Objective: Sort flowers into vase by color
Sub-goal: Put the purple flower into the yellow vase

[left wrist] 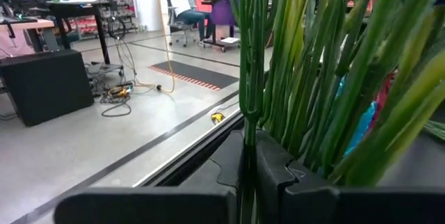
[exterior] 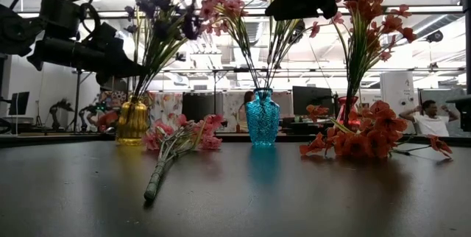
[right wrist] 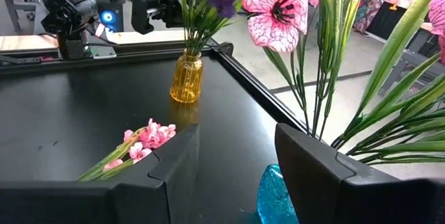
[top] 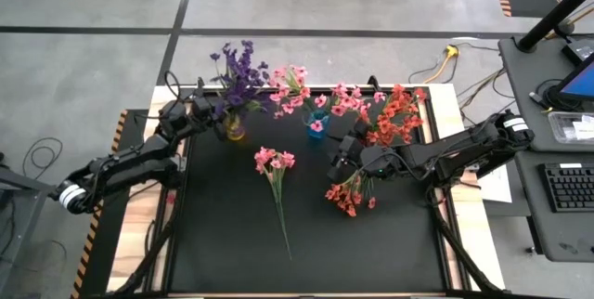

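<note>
On the black bench, back edge: yellow vase w/ purple flowers, blue vase w/ pink flowers, red vase w/ coral ones. Two sprigs not sorted yet: pink sprig flat mid-bench, coral sprig flat just under the right arm.

Left gripper sits at the purple stems above the yellow vase, jaws clenched, a green stem pinched between them in its wrist view. Right gripper hovers above the bench between blue vase and coral sprig, jaws half spread, nothing in them.

Step in hand, my read: right arm goes for the coral sprig. To do it well: drop onto the stem, not the blossom cluster, grip near mid-stem so it hangs balanced, lift clear of the blue vase before swinging to the red one, then tip stem-down to enter the neck.

Orientation: pink sprig long axis runs roughly front-back, blossoms toward the vases, stem tip toward the front edge, slight slant. Coral sprig: blossoms toward the front; stem mostly hidden by the arm, axis can't tell exactly.
</note>
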